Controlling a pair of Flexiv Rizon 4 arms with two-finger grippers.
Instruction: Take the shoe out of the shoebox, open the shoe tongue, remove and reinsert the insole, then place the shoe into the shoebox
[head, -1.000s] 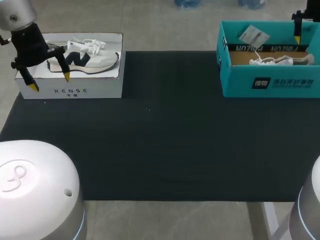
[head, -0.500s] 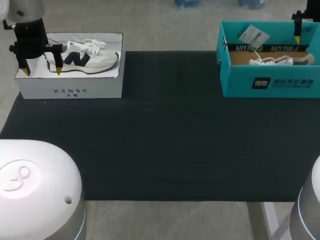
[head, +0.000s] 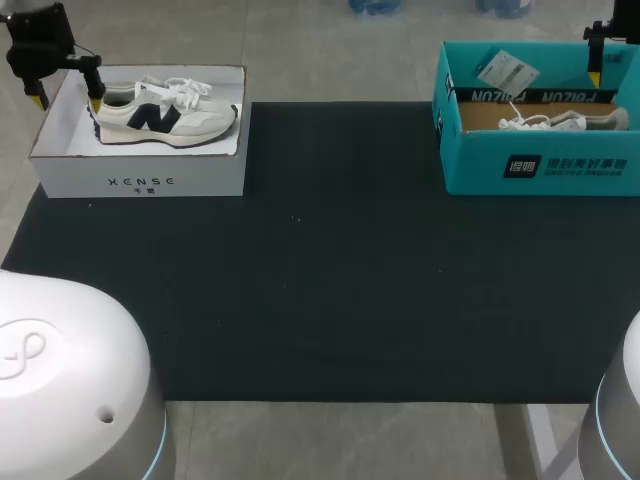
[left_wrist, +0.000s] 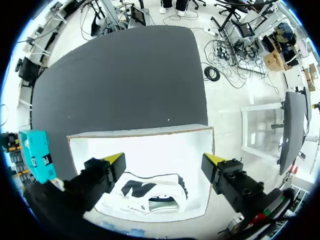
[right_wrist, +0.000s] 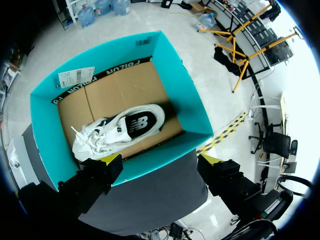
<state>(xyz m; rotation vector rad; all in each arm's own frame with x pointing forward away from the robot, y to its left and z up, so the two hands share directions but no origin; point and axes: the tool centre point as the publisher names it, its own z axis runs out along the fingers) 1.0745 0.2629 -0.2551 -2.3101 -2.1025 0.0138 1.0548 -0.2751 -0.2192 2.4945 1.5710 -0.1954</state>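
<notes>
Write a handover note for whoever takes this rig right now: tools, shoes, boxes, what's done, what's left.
Left tool: open, empty, above the white shoebox, near the heel of its sneaker.
Right tool: open, empty, above the teal shoebox, whose shoe lies inside.
Done: nothing; both shoes are in their boxes.
Left: take a shoe out, open the tongue, pull and refit the insole, return it to its box.

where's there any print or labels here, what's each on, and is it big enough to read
White shoebox, front wall: one word in spaced capitals, big enough to read.
Teal shoebox, front wall: white logo and characters, too small to read.
Same box, inner back wall: black band of capitals, readable.
White tag on that wall: too small.
Sneaker in the white box: one big letter, readable.
</notes>
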